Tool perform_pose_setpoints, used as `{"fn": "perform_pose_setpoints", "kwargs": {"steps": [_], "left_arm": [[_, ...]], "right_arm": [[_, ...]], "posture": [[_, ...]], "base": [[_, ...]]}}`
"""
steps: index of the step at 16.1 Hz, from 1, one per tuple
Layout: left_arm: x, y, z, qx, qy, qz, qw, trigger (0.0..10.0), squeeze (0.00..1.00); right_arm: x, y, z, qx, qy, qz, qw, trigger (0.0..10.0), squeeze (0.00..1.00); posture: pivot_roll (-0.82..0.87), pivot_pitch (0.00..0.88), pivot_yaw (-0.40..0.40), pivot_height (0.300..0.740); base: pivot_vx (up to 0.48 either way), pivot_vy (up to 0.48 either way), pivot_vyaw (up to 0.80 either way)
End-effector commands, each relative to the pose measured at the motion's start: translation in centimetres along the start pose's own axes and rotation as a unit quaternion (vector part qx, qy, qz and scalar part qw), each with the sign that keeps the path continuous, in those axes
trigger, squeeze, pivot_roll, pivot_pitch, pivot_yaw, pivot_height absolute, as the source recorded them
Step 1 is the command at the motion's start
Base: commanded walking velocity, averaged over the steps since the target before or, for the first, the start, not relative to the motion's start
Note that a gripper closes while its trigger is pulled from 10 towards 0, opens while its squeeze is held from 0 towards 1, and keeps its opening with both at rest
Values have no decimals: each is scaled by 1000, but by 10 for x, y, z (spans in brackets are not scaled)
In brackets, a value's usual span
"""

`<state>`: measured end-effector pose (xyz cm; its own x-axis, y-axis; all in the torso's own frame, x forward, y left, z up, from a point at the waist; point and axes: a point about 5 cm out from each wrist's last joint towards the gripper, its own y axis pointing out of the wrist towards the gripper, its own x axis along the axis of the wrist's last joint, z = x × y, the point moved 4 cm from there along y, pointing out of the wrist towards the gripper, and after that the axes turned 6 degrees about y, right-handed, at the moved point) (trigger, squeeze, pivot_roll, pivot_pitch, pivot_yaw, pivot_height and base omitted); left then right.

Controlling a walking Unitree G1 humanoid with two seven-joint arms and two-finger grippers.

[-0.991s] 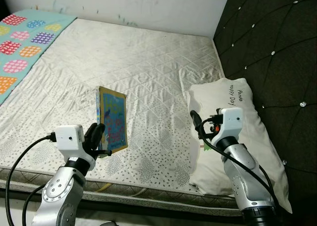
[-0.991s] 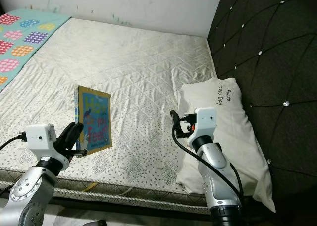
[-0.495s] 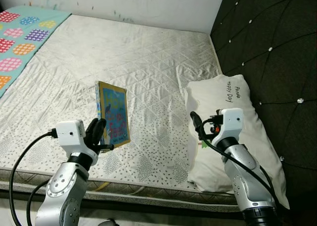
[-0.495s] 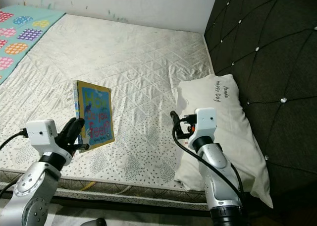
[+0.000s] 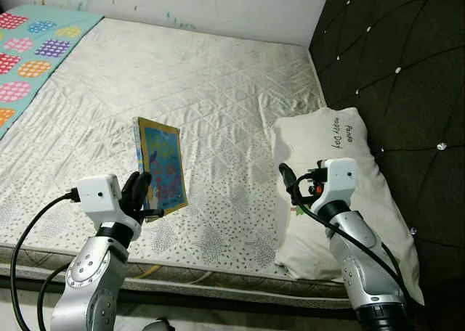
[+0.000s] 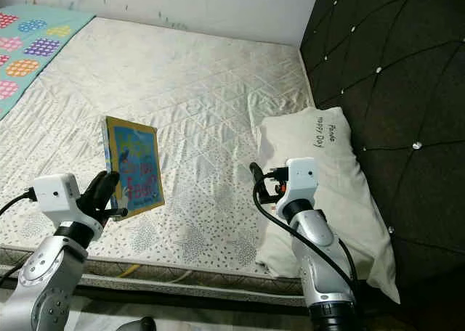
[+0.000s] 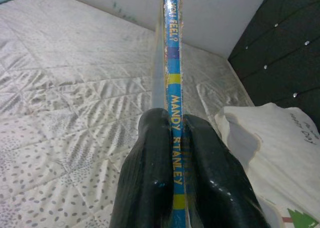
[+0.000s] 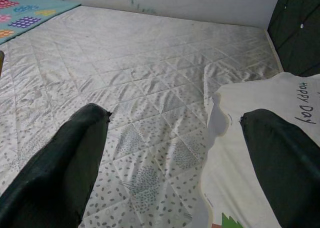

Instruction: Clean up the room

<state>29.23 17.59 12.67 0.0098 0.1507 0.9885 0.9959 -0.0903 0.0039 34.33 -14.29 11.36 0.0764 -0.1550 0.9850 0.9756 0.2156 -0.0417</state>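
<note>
A thin blue picture book (image 5: 161, 168) with a yellow border stands upright above the near part of the bed, held by the lower part of its spine. My left gripper (image 5: 140, 191) is shut on it; in the left wrist view both black fingers (image 7: 150, 178) clamp the book's spine (image 7: 173, 88). My right gripper (image 5: 289, 182) hovers open over the left edge of a white pillow (image 5: 341, 178), nothing between its fingers (image 8: 65, 158). The pillow (image 8: 260, 178) lies flat at the right of the mattress.
The white quilted mattress (image 5: 203, 91) spreads ahead, with its front edge (image 5: 218, 276) just below my arms. A dark tufted headboard (image 5: 392, 55) rises on the right. A teal blanket with coloured patches (image 5: 36, 48) lies at the far left.
The left gripper with the book has shifted slightly left. The camera has moved a little; the right arm holds the same pose.
</note>
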Motion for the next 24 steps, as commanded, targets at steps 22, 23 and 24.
{"fn": "perform_pose_setpoints", "kwargs": {"steps": [22, 23, 24], "left_arm": [[19, 2, -7, -11, -14, -41, 999, 10000, 0], [19, 2, -7, -11, -15, -42, 999, 10000, 0], [19, 2, -7, -12, -16, -42, 999, 10000, 0]], "right_arm": [[3, 2, 1, 10, 1, 0, 1000, 10000, 0], [3, 2, 1, 10, 1, 1, 1000, 10000, 0], [3, 3, 1, 11, 1, 1, 1000, 10000, 0]], "posture": [[-5, 140, -121, 604], [-5, 138, -123, 604], [-5, 138, -123, 604]], "base": [[25, 0, 0], [296, 0, 0], [300, 0, 0]]}}
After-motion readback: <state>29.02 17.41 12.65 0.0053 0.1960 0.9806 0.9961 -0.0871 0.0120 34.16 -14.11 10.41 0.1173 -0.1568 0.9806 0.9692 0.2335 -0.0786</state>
